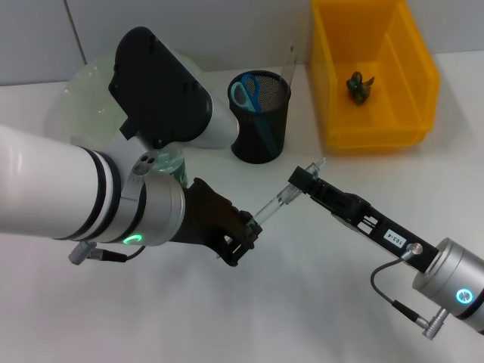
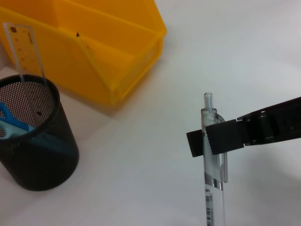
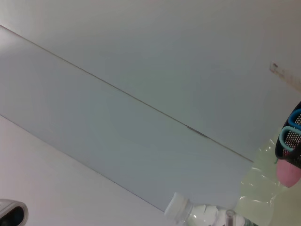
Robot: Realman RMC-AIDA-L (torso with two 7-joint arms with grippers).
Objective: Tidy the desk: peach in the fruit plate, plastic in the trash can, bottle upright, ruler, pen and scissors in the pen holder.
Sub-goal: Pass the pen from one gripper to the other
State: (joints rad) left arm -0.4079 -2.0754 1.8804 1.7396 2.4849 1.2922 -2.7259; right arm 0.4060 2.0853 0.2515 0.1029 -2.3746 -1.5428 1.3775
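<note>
A clear pen (image 1: 286,191) hangs tilted above the desk between both arms. My right gripper (image 1: 300,181) is closing on it near the clip end; in the left wrist view its black pads (image 2: 225,136) cross the pen (image 2: 210,155). My left gripper (image 1: 246,229) is shut on the pen's lower end. The black mesh pen holder (image 1: 261,121) holds blue-handled scissors (image 1: 244,91) and a clear ruler (image 1: 290,64). Dark crumpled plastic (image 1: 360,86) lies in the yellow trash can (image 1: 340,113). The bottle (image 1: 173,162) is mostly hidden behind my left arm. A pink peach (image 3: 288,172) rests by the pale green fruit plate (image 1: 79,98).
The pen holder (image 2: 37,146) stands just left of the yellow trash can (image 2: 103,61) at the back of the white desk. My big left arm (image 1: 68,189) covers the desk's left half. The bottle's white cap (image 3: 178,207) shows in the right wrist view.
</note>
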